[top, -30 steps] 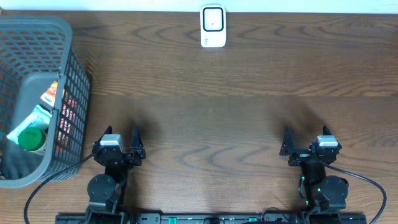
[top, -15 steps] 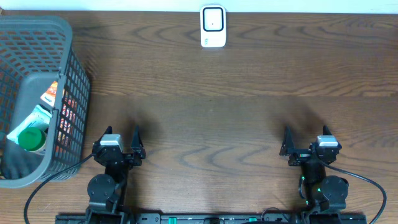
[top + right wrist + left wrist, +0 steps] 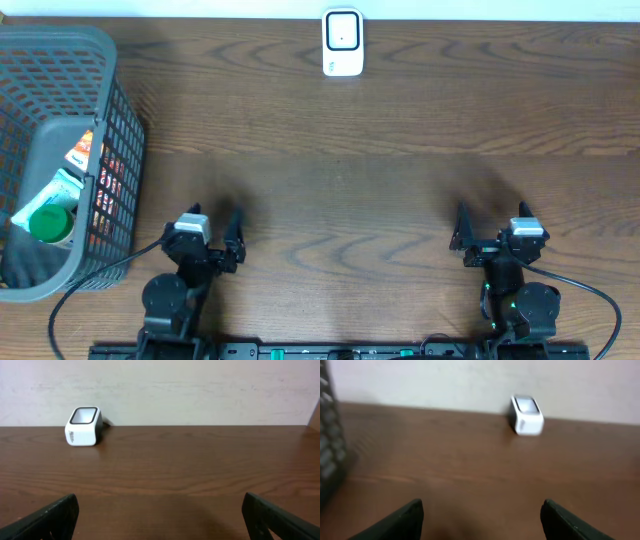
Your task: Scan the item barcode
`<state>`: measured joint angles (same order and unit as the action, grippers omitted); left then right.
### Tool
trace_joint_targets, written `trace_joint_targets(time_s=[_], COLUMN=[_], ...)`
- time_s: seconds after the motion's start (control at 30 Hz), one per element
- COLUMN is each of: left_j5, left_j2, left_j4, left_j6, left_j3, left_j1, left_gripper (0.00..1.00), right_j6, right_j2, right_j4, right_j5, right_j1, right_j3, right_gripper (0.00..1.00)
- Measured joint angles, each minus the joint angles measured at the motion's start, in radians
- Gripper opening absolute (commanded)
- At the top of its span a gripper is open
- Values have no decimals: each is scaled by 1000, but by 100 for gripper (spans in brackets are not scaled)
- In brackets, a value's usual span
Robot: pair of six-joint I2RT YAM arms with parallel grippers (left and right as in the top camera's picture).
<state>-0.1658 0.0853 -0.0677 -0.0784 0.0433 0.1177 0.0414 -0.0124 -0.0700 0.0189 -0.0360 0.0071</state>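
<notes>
On the brown tabletop (image 3: 400, 180), the left hand (image 3: 216, 220), spread and empty, has just swung slightly right. The items (image 3: 50, 220) in the basket (image 3: 60, 38) wait untouched. The right hand (image 3: 490, 225) is spread too.

White scanner (image 3: 342, 42), grey mesh basket (image 3: 122, 150), brown woodgrain table (image 3: 400, 180).

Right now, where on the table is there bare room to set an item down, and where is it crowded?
Bare table stretches from the scanner at the back wall down to the left gripper and right gripper, and across the whole right side. Crowded only at far left: the basket, packed with goods.
</notes>
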Motion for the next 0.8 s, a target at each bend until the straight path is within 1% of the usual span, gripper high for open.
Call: trace_joint_targets(time_s=[0.23, 0.33, 0.47, 0.57, 0.73, 0.77, 0.8], left_j5=[-77, -86, -122, -190, -361, -384, -389], left_j2=[213, 332, 489, 570, 624, 632, 649], left_j4=[-45, -99, -270, -307, -261, -274, -340], left_j6=[-1, -2, -3, -3, -12, -17, -23], left_j3=[74, 189, 389, 495, 573, 592, 636], left_j1=[0, 0, 0, 0, 0, 0, 1], left_gripper=[75, 76, 75, 75, 76, 75, 76], right_j6=[0, 0, 0, 0, 0, 0, 0], right_j2=[0, 0, 0, 0, 0, 0, 0], right_j4=[0, 0, 0, 0, 0, 0, 0], right_j5=[0, 0, 0, 0, 0, 0, 0], right_j1=[0, 0, 0, 0, 0, 0, 0], right_j3=[0, 0, 0, 0, 0, 0, 0], right_gripper=[99, 99, 99, 99, 99, 99, 99])
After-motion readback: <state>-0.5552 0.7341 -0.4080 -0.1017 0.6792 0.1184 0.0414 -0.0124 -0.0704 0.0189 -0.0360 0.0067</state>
